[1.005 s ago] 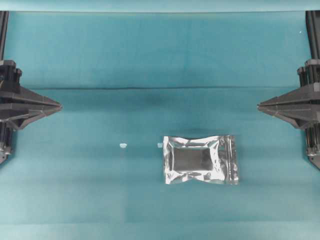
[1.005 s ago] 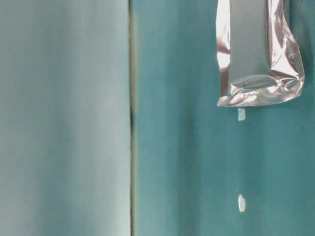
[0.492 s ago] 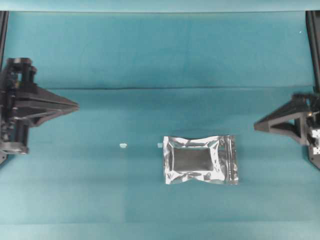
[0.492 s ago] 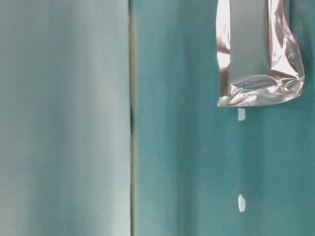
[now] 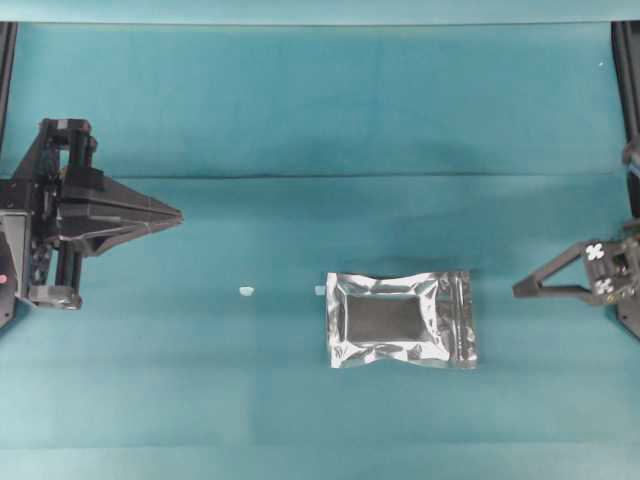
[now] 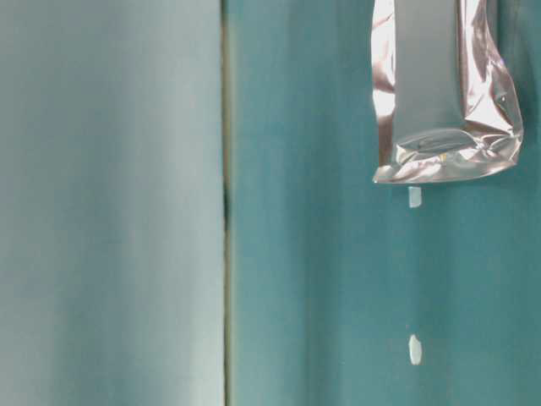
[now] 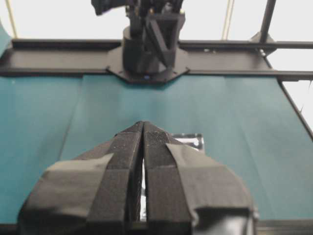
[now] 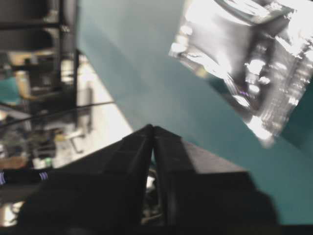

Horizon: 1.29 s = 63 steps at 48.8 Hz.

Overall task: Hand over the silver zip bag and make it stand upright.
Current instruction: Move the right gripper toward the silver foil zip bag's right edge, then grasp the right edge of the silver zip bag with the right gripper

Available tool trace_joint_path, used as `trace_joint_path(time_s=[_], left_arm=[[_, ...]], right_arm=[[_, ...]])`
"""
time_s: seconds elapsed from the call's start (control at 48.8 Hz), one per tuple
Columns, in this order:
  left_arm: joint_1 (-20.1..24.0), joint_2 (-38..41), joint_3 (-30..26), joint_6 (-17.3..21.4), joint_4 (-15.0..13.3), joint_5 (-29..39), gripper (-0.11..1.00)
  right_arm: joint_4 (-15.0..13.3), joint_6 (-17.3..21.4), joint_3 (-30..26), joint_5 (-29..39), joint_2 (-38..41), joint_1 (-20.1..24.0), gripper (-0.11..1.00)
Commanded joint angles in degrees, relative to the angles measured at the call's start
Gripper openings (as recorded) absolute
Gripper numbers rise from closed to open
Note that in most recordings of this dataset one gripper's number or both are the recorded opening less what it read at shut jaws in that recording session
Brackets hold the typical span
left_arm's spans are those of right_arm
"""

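Silver zip bag (image 5: 402, 320) flat on desk (image 5: 300, 110), untouched | left end effector (image 5: 176, 213) clenched, advanced toward bag | right end effector (image 5: 520, 290) rolled, lowered beside zip end, fingers appear closed | pickup not begun

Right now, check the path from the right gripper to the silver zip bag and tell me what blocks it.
Nothing visible blocks it. Only bare teal cloth lies between the right gripper and the silver zip bag, which lies flat. The two white scraps sit on the bag's far side, toward the left gripper.

Silver zip bag (image 5: 401, 320), dark centre, teal cloth (image 5: 300, 110).
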Motion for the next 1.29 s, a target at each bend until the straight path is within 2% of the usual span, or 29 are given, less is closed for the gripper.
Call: trace_joint_path(time_s=[0.0, 0.144, 0.226, 0.41, 0.533, 0.779, 0.964, 1.272], left_arm=[[-0.1, 0.0, -1.3, -0.1, 0.2, -0.1, -0.01], [0.4, 0.3, -1.3, -0.1, 0.2, 0.4, -0.01], [0.5, 0.4, -1.4, -0.1, 0.2, 0.8, -0.01], [0.9, 0.7, -1.4, -0.2, 0.2, 1.6, -0.01], [0.9, 0.7, -1.4, -0.2, 0.2, 2.2, -0.01], [1.3, 0.7, -1.4, -0.2, 0.2, 2.7, -0.01], [1.7, 0.7, -1.2, -0.1, 0.1, 2.7, -0.01], [1.7, 0.6, -1.0, 0.1, 0.2, 2.7, -0.01]], right_arm=[[0.3, 0.9, 0.0, -0.7, 2.7, -0.1, 0.37], [0.1, 2.2, 0.0, -1.4, 10.8, -0.2, 0.79], [-0.2, 2.2, -0.4, -3.7, 16.2, 0.4, 0.91], [0.3, 2.6, -1.0, -13.8, 26.6, 2.7, 0.88], [1.2, 2.8, -1.5, -17.3, 31.5, 5.2, 0.88], [3.9, 2.6, -1.9, -22.3, 38.1, 7.1, 0.88], [4.5, 2.6, -3.1, -26.6, 42.4, 7.1, 0.88], [4.5, 2.5, -8.5, -27.2, 50.4, 7.6, 0.88]])
